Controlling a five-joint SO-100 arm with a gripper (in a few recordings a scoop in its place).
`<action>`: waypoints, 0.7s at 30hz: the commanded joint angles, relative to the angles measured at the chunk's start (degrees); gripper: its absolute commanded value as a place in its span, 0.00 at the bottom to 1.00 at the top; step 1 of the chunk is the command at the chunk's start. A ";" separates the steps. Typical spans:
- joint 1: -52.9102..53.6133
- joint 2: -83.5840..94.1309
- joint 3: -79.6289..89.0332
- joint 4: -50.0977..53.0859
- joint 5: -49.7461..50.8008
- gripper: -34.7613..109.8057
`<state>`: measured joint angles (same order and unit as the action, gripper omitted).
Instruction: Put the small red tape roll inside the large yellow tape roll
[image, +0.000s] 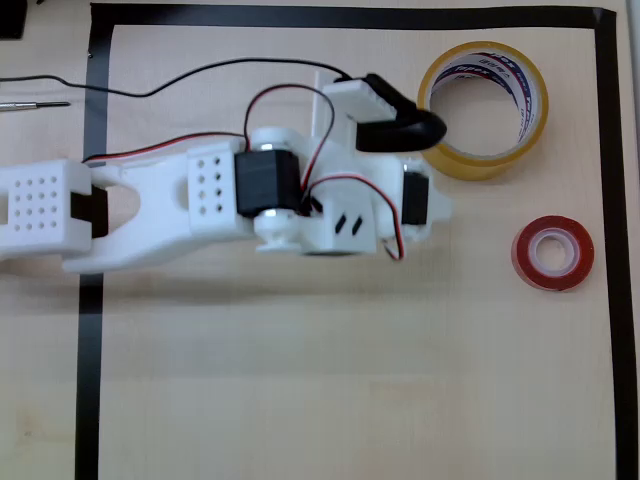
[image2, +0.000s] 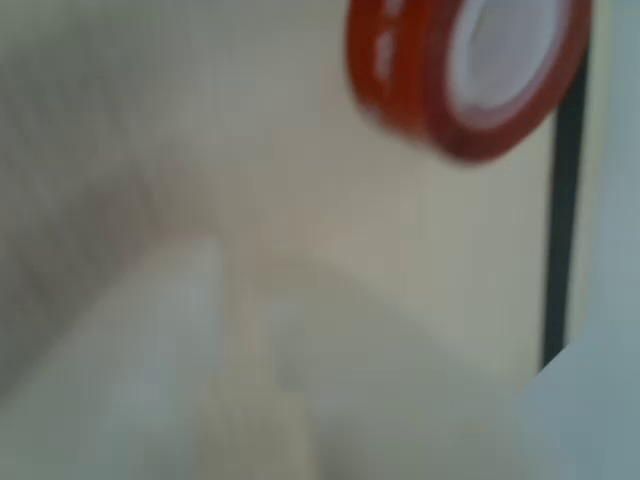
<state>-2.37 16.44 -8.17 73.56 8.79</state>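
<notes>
**Red roll waits in open space, gripper empty beside the yellow ring**

Pale wooden tabletop, framed by black tape lines, carries the scene. Seen from overhead, the gripper hangs next to the large yellow tape roll; it grasps nothing, though whether its fingers are parted cannot be told. The small red tape roll lies flat, well apart, near the right border. It looks light, stiff and glossy, likely slippery; pinching across its wall seems soundest. Open room surrounds it.
</notes>
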 joint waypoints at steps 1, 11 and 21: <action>4.13 7.38 -5.62 5.98 2.99 0.24; 8.17 13.27 -5.71 20.48 3.60 0.24; 7.38 22.32 0.35 30.15 4.57 0.24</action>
<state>3.16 24.08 -8.00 102.39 11.69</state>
